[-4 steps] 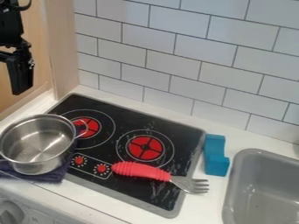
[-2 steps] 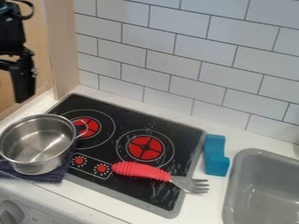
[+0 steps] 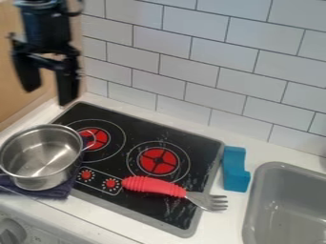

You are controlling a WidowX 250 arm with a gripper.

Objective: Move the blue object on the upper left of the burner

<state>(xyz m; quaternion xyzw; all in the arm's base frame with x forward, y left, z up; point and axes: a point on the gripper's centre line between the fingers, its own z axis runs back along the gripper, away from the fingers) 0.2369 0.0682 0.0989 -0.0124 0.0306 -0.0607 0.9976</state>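
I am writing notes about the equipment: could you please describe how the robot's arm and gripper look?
The arm is black and blocky, with a dark cable curving beside it. The gripper is also black, with a crossbar and two straight, chunky fingers.

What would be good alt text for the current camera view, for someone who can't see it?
A black robot gripper hangs open above the back left of a toy stove, while a blue block stands on the counter between stove and gray sink. A red-handled fork lies across the stove's front; a metal pot sits at its left.
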